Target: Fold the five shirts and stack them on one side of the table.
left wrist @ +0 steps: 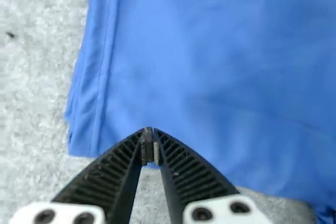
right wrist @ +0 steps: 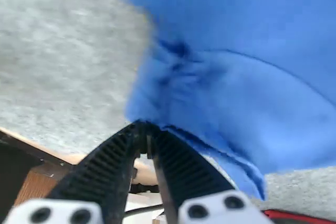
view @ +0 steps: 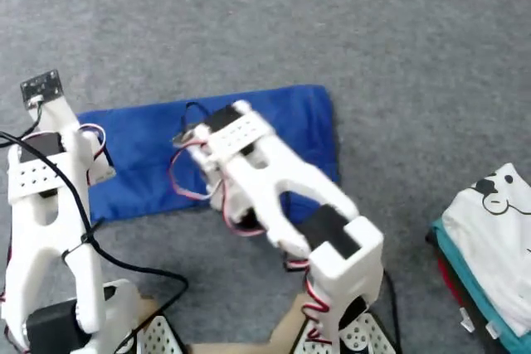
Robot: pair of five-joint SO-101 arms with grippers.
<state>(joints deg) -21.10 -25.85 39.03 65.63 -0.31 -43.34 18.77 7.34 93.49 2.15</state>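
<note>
Blue shirt (view: 137,163) lay centre-left on the desk (view: 373,39). Left claw (left wrist: 148,148) was shut empty above it; right claw (right wrist: 143,129) was closed on its near edge. Fold judged not yet in hand; next, open left claw and grip the shirt's left end.

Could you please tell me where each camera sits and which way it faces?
High view: fixed above the table, looking down; the left arm and right arm show, by the blue shirt, folded stack at one side.
Left wrist view: on the left arm's wrist, looking along the shut left end effector at the shirt's hem.
Right wrist view: on the right arm's wrist, looking past the right end effector, shut on bunched blue fabric.
Shared: all three show the blue shirt and grey table.
</note>
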